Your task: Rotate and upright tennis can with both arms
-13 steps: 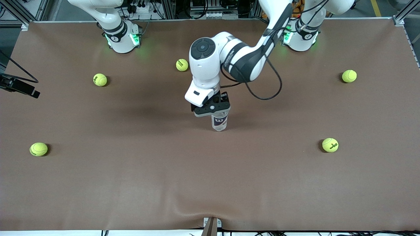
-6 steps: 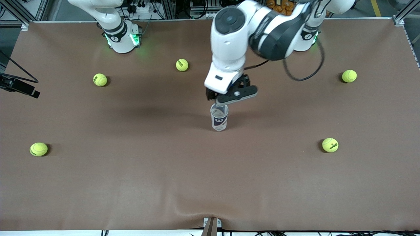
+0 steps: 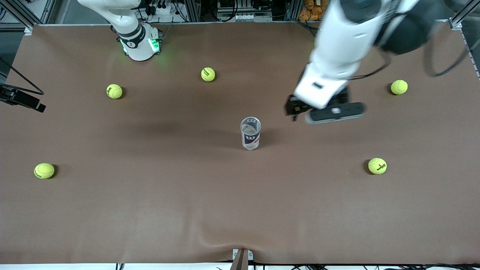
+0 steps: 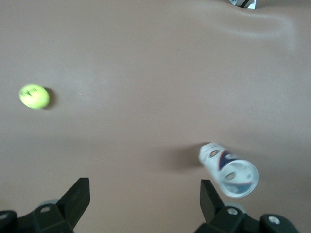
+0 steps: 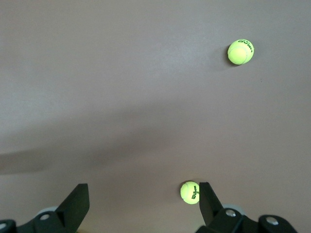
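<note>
While the tennis can (image 3: 250, 133) stood upright near the middle of the table (image 3: 150, 210), the left gripper (image 4: 144, 206) hung over bare cloth beside it, fingers spread and empty. The right gripper (image 5: 142, 206), probably raised near its base, was spread too.

Glossy clear-plastic tennis can (image 3: 250, 133) on matt brown cloth (image 3: 150, 210)

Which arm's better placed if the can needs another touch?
Left, probably. The left gripper hangs open over the table beside the upright tennis can, toward the left arm's end. The right gripper, also open, sees only tennis balls, and its arm waits near its base.
</note>
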Action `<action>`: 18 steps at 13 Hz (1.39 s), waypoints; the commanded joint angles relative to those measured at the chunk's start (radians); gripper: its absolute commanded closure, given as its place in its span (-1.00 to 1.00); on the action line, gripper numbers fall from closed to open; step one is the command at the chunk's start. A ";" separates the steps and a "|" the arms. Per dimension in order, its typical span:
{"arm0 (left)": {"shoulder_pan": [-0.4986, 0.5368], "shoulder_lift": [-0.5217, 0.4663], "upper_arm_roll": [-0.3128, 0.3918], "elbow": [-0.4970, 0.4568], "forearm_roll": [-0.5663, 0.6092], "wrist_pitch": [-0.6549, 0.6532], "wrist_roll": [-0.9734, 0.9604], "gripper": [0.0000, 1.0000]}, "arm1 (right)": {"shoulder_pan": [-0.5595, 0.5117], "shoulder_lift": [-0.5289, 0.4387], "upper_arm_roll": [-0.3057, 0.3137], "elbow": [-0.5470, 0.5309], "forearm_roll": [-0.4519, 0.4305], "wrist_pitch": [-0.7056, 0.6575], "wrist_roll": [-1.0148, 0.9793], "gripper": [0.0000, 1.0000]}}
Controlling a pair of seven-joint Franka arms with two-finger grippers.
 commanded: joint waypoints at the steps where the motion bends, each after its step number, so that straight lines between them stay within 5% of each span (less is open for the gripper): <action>1: 0.013 -0.052 0.024 -0.021 0.002 -0.045 0.048 -1.00 | -0.017 -0.004 0.013 0.007 0.005 -0.004 0.007 -1.00; 4: 0.116 -0.114 0.040 -0.021 -0.012 -0.065 0.057 -1.00 | -0.017 -0.002 0.013 0.007 0.005 -0.004 0.007 -1.00; 11: 0.205 -0.120 0.043 -0.040 -0.012 -0.154 0.146 -1.00 | -0.017 -0.002 0.013 0.007 0.007 -0.004 0.007 -1.00; 18: 0.400 -0.114 0.037 -0.041 -0.107 -0.157 0.327 -1.00 | -0.017 -0.002 0.015 0.007 0.005 -0.002 0.007 -1.00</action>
